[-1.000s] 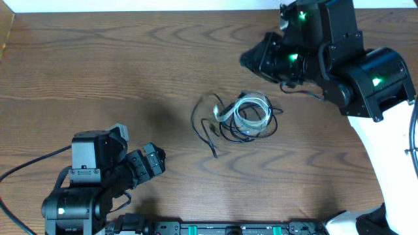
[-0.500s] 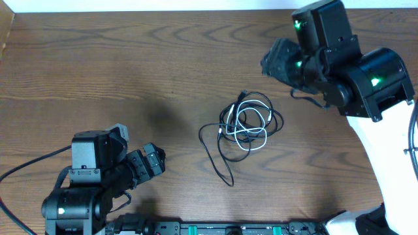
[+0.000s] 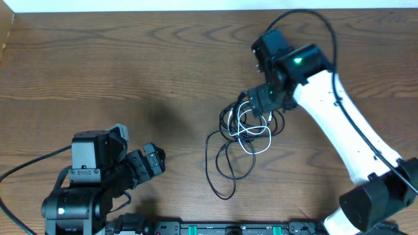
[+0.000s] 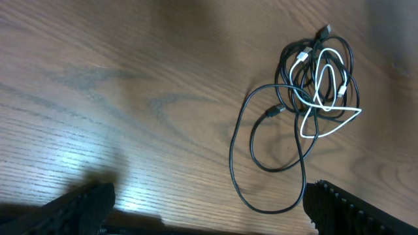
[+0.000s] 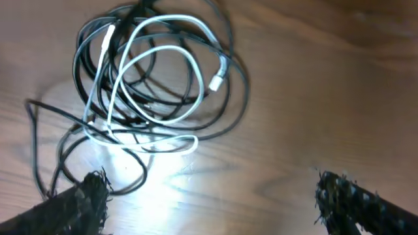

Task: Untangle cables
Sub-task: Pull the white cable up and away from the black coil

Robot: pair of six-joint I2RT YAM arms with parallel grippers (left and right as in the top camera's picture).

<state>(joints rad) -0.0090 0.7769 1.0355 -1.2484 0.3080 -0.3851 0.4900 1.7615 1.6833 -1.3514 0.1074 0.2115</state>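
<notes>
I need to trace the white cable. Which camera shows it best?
Right wrist: the white cable is close, its loops easy to follow. Left wrist shows it whole but small; overhead, the right gripper covers part of it.

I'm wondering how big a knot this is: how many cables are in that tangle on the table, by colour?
Black cables: 2, as far as the tangle lets me tell
White cable: 1
Total: 3
</notes>
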